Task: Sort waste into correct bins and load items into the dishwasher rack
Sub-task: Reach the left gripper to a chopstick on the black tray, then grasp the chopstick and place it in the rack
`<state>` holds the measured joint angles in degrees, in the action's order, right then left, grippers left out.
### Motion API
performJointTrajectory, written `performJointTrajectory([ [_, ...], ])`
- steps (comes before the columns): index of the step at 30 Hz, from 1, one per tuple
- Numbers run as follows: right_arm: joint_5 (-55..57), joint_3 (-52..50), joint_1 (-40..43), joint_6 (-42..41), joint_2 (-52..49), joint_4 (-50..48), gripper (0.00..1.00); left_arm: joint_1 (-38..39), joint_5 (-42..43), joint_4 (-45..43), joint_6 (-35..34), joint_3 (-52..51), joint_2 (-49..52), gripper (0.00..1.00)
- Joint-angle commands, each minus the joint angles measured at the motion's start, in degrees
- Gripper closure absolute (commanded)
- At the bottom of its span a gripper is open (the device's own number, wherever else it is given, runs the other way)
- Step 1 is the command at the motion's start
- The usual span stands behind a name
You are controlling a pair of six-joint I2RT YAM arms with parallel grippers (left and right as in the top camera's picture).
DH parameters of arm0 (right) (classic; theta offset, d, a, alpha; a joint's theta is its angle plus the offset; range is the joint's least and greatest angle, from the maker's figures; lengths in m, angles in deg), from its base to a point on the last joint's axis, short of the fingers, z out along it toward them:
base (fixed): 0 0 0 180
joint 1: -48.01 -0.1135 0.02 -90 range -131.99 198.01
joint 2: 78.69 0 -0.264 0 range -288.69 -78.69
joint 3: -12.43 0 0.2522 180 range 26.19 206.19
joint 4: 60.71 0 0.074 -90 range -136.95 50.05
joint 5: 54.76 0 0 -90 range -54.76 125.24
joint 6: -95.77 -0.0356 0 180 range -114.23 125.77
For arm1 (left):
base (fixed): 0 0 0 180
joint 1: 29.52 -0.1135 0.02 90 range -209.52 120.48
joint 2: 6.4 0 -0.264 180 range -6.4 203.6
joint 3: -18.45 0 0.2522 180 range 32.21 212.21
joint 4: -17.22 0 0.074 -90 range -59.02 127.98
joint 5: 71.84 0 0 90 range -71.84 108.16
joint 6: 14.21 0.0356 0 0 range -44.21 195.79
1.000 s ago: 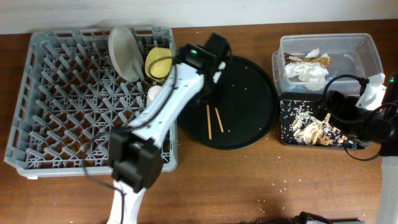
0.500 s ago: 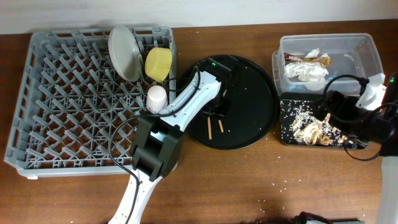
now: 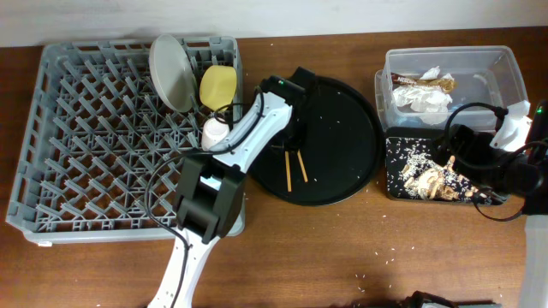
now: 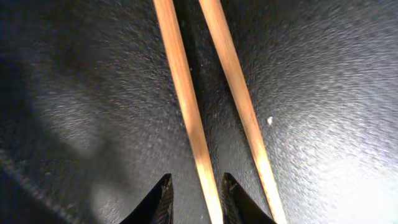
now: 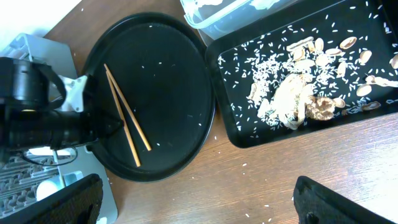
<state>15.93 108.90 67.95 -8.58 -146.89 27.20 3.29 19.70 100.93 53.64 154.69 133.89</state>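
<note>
Two wooden chopsticks (image 3: 295, 167) lie side by side on the large round black tray (image 3: 342, 128). My left gripper (image 3: 294, 141) is down at their far ends. In the left wrist view its jaws (image 4: 196, 186) stand narrow astride the left chopstick (image 4: 186, 112). That stick lies against the right fingertip (image 4: 229, 186), with a gap to the left one. The other chopstick (image 4: 239, 106) lies outside the jaws. My right gripper (image 5: 199, 205) hangs wide open and empty over the tray of food scraps (image 5: 292, 99).
The grey dishwasher rack (image 3: 86, 128) holds the plate (image 3: 171, 73), yellow bowl (image 3: 218, 85) and a pale cup (image 3: 216, 133) along its right side. The clear tub (image 3: 505, 77) holds napkins (image 3: 424, 98) and a wrapper (image 3: 432, 81). The shallow black tray (image 3: 390, 145) holds scraps and rice.
The left gripper came almost straight down onto the chopsticks, and its jaws narrowed around one stick. The right arm stayed put.
</note>
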Motion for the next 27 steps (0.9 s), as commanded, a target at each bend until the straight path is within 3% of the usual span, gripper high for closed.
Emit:
performJointTrajectory([
  [1, 0.5, 0.3, 0.4, 0.6, 0.0, 0.0, 0.02, 0.0, 1.3, -0.1, -0.8, 0.1, 3.5, 0.75],
  [6, 0.5, 0.3, 0.4, 0.6, 0.0, 0.0, 0.02, 0.0, 1.2, -0.3, -0.8, 0.1, 3.6, 0.78],
  [10, 0.5, 0.3, 0.4, 0.6, 0.0, 0.0, 0.02, 0.0, 0.3, -0.3, -0.7, 0.1, 3.7, 0.99],
  [17, 0.5, 0.3, 0.4, 0.6, 0.0, 0.0, 0.01, 0.0, 0.2, 0.8, -0.7, 1.8, 3.3, 0.99],
  [27, 0.5, 0.3, 0.4, 0.6, 0.0, 0.0, 0.02, -3.1, -2.7, 23.3, 2.5, 31.4, 1.9, 0.99],
])
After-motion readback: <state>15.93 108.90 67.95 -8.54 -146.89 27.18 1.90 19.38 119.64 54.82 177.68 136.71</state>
